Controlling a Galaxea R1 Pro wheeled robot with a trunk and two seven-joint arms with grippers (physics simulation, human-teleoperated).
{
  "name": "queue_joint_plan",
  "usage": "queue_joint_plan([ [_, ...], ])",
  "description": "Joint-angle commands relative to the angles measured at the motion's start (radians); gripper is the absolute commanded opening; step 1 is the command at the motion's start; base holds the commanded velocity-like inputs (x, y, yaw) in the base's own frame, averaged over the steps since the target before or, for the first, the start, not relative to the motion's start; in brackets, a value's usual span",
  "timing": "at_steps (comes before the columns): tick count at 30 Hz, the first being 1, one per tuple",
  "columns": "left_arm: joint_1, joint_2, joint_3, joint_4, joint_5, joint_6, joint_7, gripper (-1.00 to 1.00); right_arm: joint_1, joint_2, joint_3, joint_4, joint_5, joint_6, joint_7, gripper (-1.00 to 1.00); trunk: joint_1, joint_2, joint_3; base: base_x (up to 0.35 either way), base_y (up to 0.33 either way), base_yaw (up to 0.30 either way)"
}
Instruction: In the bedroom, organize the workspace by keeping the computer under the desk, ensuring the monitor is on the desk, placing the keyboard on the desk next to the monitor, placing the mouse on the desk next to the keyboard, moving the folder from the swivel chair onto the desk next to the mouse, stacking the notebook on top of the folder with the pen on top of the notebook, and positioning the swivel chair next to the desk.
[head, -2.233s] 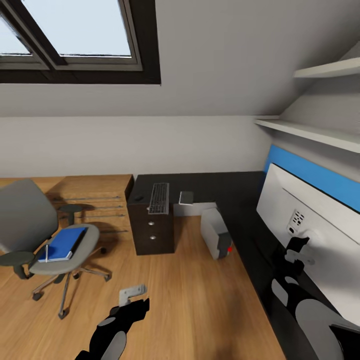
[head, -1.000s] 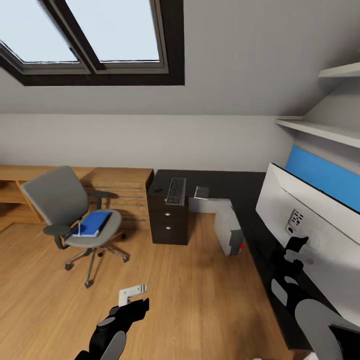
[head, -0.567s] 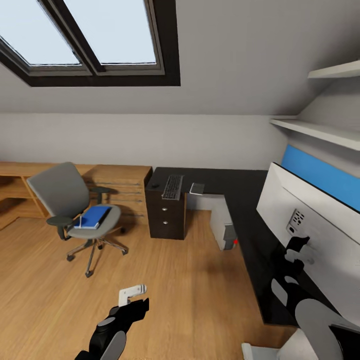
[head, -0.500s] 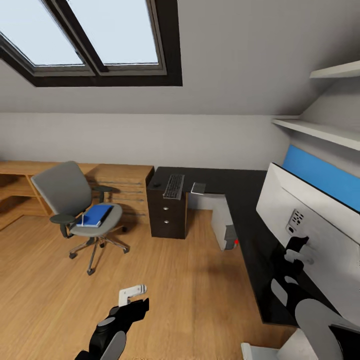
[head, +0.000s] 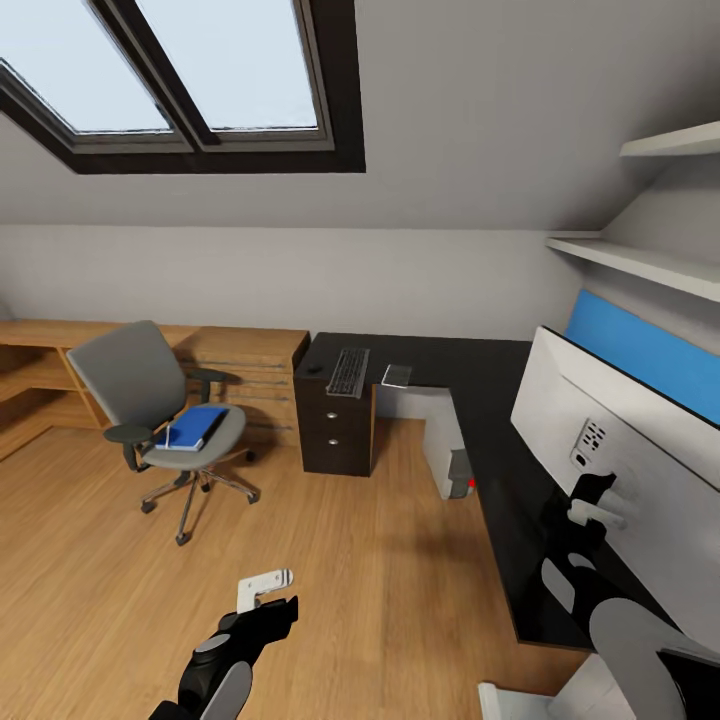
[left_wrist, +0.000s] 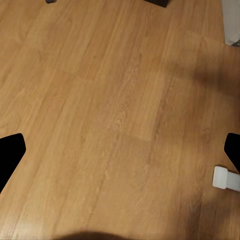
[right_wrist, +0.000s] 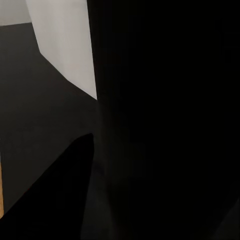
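The left gripper (head: 262, 590) is hanging low over the light wood floor (head: 330, 590), its fingers (left_wrist: 9, 155) standing wide apart with nothing between them, touching nothing. The right gripper (head: 590, 500) is reaching up against the white back of the monitor (head: 610, 440), which is standing on the black-topped desk (head: 470, 390); whether its fingers are closing on the monitor's stand or merely resting beside it I cannot tell, since the right wrist view is mostly dark.

The swivel chair (head: 150, 400) is sitting well apart from the desk, near the low wooden shelving (head: 240, 355). The blue folder (head: 195, 427) is lying on its seat, with the notebook (head: 215, 428) and the pen (head: 168, 435) on top. The keyboard (head: 349, 371) is lying on the far desk wing above the black drawer unit (head: 335, 430), the mouse (head: 314, 369) just beside it and a flat grey square (head: 396, 375) on its other side. The computer (head: 447, 455) is standing under the desk, red light showing.
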Motion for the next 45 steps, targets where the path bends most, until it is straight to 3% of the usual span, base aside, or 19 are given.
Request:
queue_joint_plan([
  [1, -0.001, 0.001, -0.003, -0.001, 0.009, 0.001, 0.01, 1.0, -0.001, 0.0, 0.001, 0.0, -0.001, -0.003, 0.0, -1.0, 0.0, -0.002, -0.002, 0.0, 0.0, 0.0],
  [2, -0.001, 0.001, -0.003, -0.001, 0.009, 0.001, 0.01, 1.0, -0.001, 0.0, 0.001, 0.0, -0.001, -0.003, 0.0, -1.0, 0.0, -0.002, -0.002, 0.0, 0.0, 0.0],
  [3, -0.001, 0.001, -0.003, -0.001, 0.009, 0.001, 0.01, 1.0, -0.001, 0.0, 0.001, 0.0, -0.001, -0.003, 0.001, 1.0, 0.0, -0.002, -0.002, 0.0, 0.0, 0.0],
  [17, -0.001, 0.002, -0.003, -0.002, 0.01, 0.001, 0.01, 1.0, -0.001, 0.0, 0.001, 0.0, -0.001, -0.003, 0.001, 1.0, 0.0, -0.002, -0.002, -0.024, 0.0, 0.0],
  [45, -0.001, 0.002, -0.003, -0.003, 0.011, 0.001, 0.01, 1.0, -0.001, 0.0, 0.001, 0.0, 0.001, -0.003, 0.002, 1.0, 0.0, -0.002, -0.002, -0.305, -0.036, 0.0],
])
